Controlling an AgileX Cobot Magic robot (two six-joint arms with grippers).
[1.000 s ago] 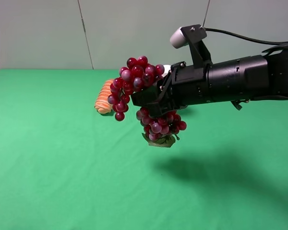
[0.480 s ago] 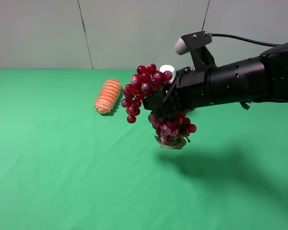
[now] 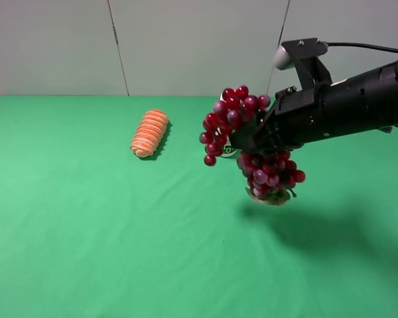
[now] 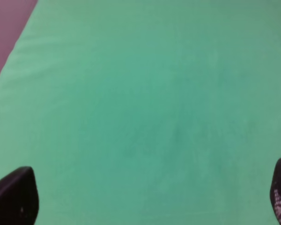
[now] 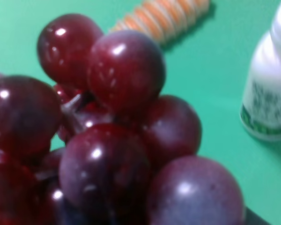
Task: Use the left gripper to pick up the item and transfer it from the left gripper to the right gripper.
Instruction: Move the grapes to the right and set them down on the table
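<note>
the right gripper (image 3: 251, 139) is clamped tight around the middle of the grapes (image 3: 272, 173) and holds them in the air above the green table (image 3: 86, 232), right of centre. one end of the bunch sticks up past the jaws and the other hangs below. the roll (image 3: 150, 132) lies on the table well to the left. a bottle (image 5: 269, 89) stands beyond the grapes. the left gripper (image 4: 147, 201) has its fingertips (image 4: 14, 199) spread wide over the table, holding nothing.

open cloth (image 3: 86, 232) around bread roll (image 3: 150, 132)
</note>
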